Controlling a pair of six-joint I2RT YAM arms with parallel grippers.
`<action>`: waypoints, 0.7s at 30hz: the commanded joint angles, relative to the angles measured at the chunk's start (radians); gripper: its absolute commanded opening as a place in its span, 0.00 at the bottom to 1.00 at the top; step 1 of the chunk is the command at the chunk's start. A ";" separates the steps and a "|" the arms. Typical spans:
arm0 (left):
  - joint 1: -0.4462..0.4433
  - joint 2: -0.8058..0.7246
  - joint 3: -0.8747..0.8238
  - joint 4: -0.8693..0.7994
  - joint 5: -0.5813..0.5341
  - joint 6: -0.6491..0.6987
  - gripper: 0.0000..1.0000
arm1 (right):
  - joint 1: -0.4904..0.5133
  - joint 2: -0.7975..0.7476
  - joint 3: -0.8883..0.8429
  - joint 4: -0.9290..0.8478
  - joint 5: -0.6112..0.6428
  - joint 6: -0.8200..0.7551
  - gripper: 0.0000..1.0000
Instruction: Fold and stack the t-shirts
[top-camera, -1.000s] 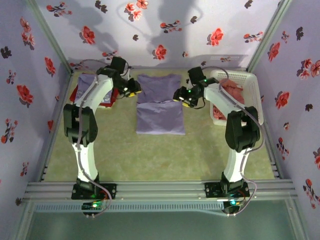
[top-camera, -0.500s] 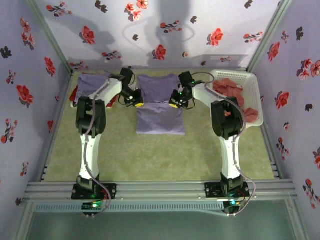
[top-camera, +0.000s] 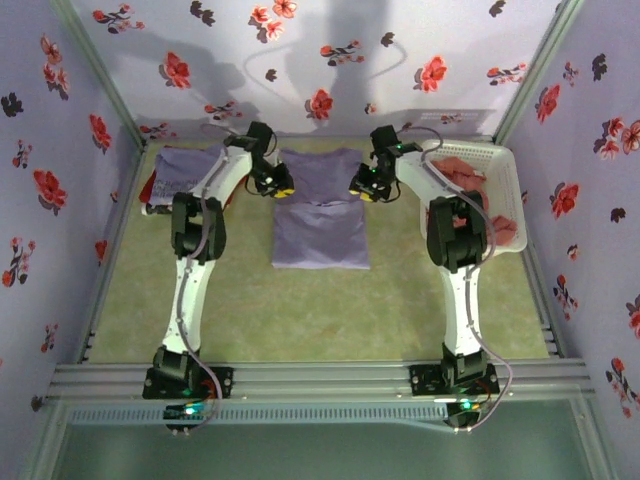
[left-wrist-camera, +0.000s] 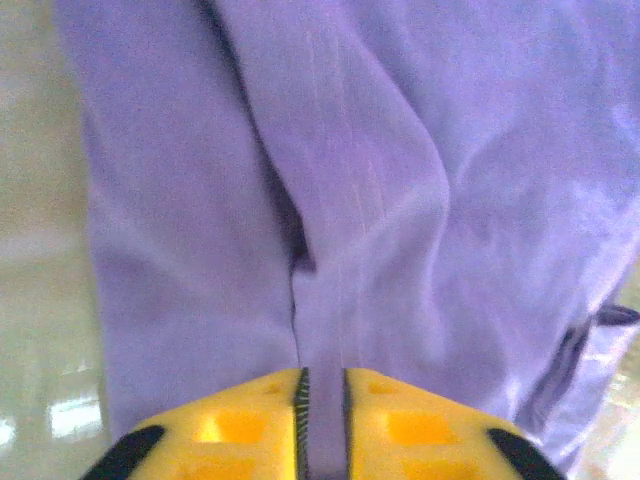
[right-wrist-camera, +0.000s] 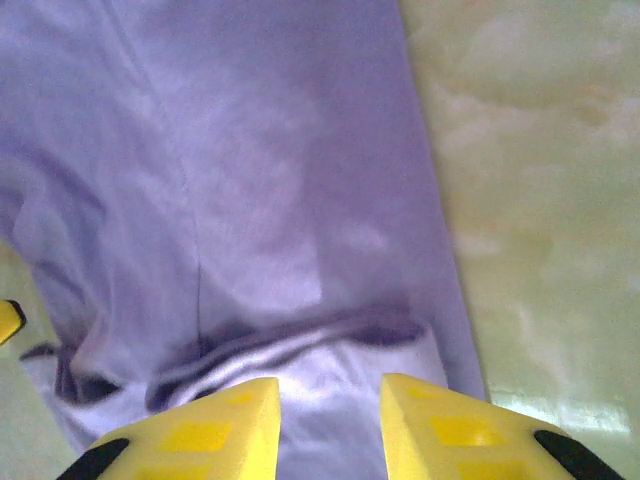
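Lavender t-shirt (top-camera: 320, 235): middle of the desk (top-camera: 300, 310), between my two arms, its far part rumpled.
Left jaws: clenched on a raised fold at the shirt's far left.
Right jaws: parted, astride the shirt's rumpled far right edge.
Other shirts: purple pile (top-camera: 185, 160) far left; salmon-red shirts (top-camera: 462, 172) in the white basket (top-camera: 510, 185).

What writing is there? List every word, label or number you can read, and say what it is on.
No text can be read.
lavender t-shirt: plain, no print to be seen.
folded shirts at the far left: any lettering is too small to read.
walls: printed flowers, no words.
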 joint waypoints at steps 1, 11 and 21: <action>-0.014 -0.213 -0.130 0.030 -0.031 -0.001 0.25 | 0.025 -0.137 -0.106 -0.033 -0.003 -0.014 0.35; -0.116 -0.444 -0.747 0.378 -0.107 -0.083 0.25 | 0.103 -0.151 -0.396 0.253 -0.128 0.144 0.34; -0.189 -0.449 -0.991 0.507 -0.176 -0.118 0.26 | 0.139 -0.170 -0.544 0.255 -0.112 0.141 0.39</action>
